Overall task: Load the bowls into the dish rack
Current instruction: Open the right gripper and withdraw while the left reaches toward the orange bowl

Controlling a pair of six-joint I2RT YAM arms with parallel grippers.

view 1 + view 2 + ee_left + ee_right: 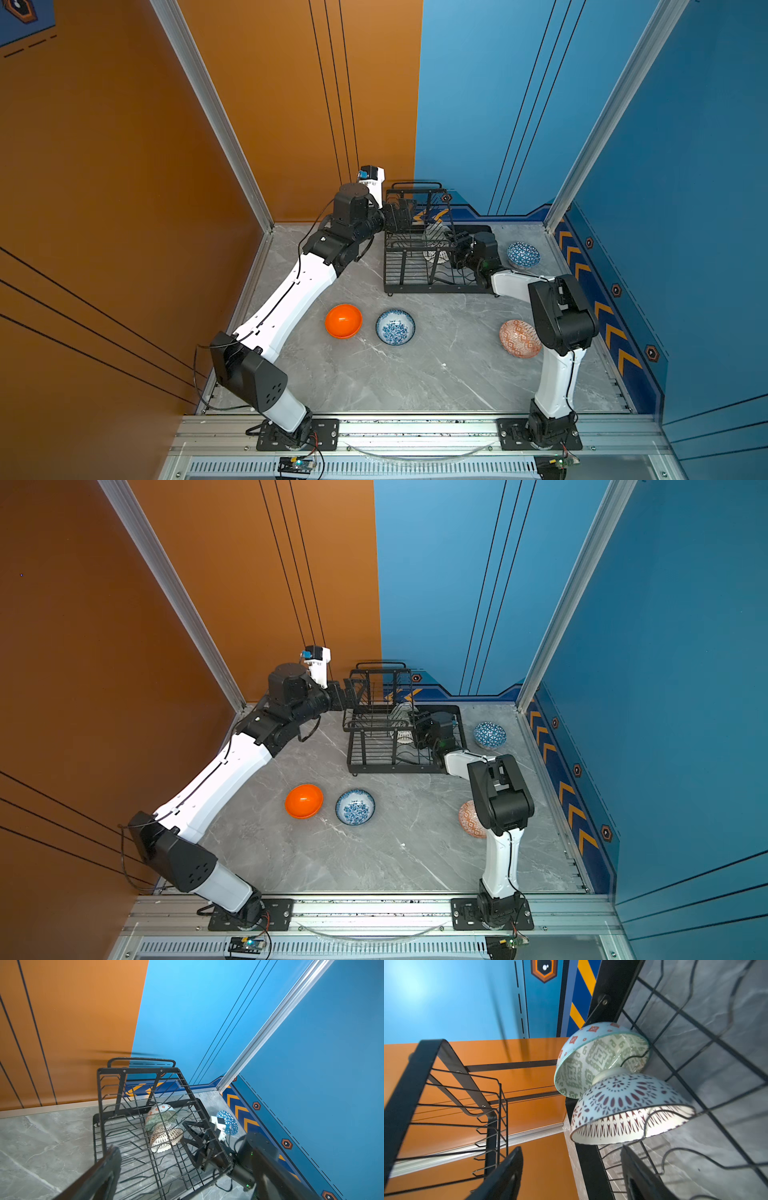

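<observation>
Bowls in rack: the dark-lattice bowl (629, 1101) and the pale-green bowl (591, 1059) stand tilted on their rims among the wires of the lower tray. One is behind the other, and the lattice bowl's foot is tucked into the green bowl's mouth.
Facing: both mouths turn toward the table's front edge, and the pair lines up front to back.
Dish rack: the dish rack (419, 289) sits at the back of the table with its long axis running left to right. The raised basket is over its left part and the handle is on the far side.
Right pincer: the right gripper (571, 1148) reaches into the lower tray from the right, jaws apart with nothing between them. Its tips are just short of the lattice bowl's rim; whether one touches it cannot be told.
Left pincer: the left gripper (401, 216) hovers at the left end of the raised basket, jaws spread wide and holding nothing. Contact with the wire cannot be told.
Loose bowls: the blue triangle bowl (523, 254) is just right of the rack. The orange bowl (343, 321) and the blue-floral bowl (395, 327) lie side by side in front of the rack, near each other but apart. The orange-red bowl (519, 338) is at the front right, beside the right arm's elbow.
Surface: a grey marbled table (415, 382).
Room: an orange wall (124, 166) at the left and back left, a blue wall (478, 104) at the back right and right, and an aluminium post (210, 104) in the corner.
</observation>
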